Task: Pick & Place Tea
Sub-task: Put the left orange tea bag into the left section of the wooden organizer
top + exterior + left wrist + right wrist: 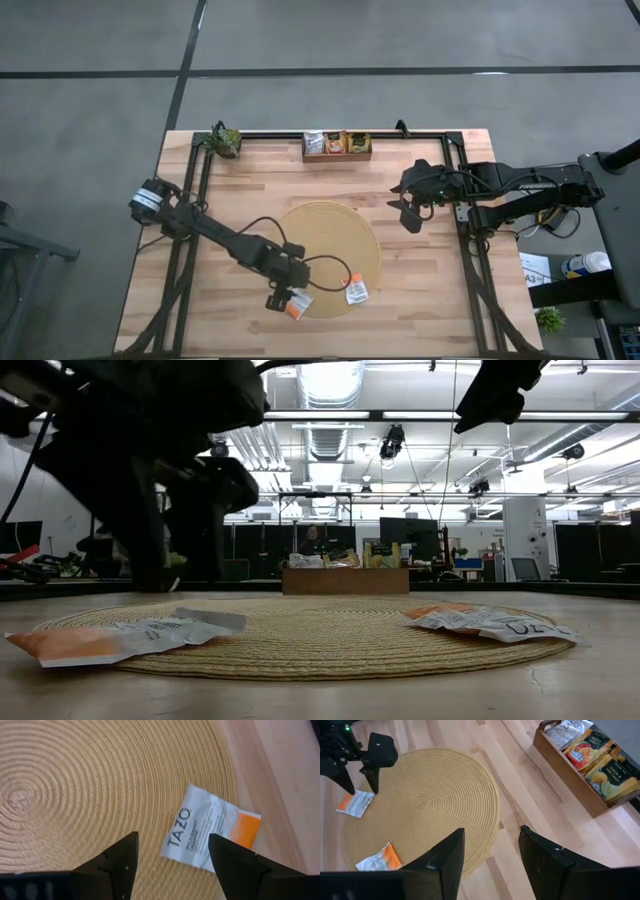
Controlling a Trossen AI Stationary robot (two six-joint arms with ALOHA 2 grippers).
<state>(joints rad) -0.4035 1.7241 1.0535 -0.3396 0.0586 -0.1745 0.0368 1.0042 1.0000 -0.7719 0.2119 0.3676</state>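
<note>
A white tea sachet with an orange end (210, 837) lies flat on the near left rim of the round woven mat (330, 245), its orange end over the wood. My left gripper (172, 857) hangs open just above it, pointing steeply down, one finger on either side of its white end. Whether a finger touches it, I cannot tell. In the high view that gripper (282, 298) is beside the sachet (298, 306). A second sachet (355, 290) lies on the mat's near edge. My right gripper (410, 210) waits open, high above the wood to the right of the mat.
A small wooden tray (337, 146) holding several tea sachets stands at the table's far edge, in the middle. A small potted plant (225, 141) is at the far left corner. Black frame rails (460, 200) run along the table's left and right sides.
</note>
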